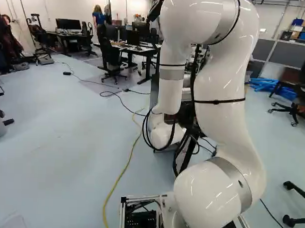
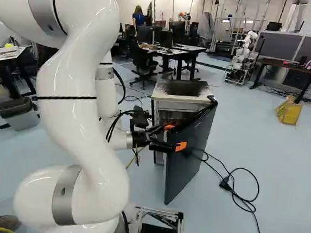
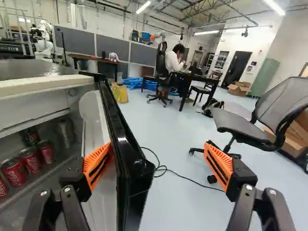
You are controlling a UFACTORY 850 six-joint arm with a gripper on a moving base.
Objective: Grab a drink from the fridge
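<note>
Refrigerator (image 2: 182,91), compact and pale-cased, its dark door (image 2: 190,157) swung open, seen ahead of the arm (image 2: 86,99) in the right base view. Red soda cans (image 3: 32,160) stand upright on an interior shelf (image 3: 38,179) in the wrist view, long axes vertical, tops upward and printed sides toward the opening. The nearest is only partly visible; a dark can (image 3: 31,136) stands behind the red ones, also on end, with silvery containers (image 3: 65,134) beside it.

Tool (image 2: 175,137): fingers spread wide, astride the door's free edge – one orange pad (image 3: 98,165) on the inner, shelf side, the other outside and well apart from the door. Nothing is gripped; whether the inner finger touches the door cannot be told. The cans lie beyond that inner finger, apart from it.

Surroundings: a black cable (image 2: 241,197) loops on the floor (image 2: 271,159) outside the door; a mesh office chair (image 3: 245,130) stands beyond the outer finger.
</note>
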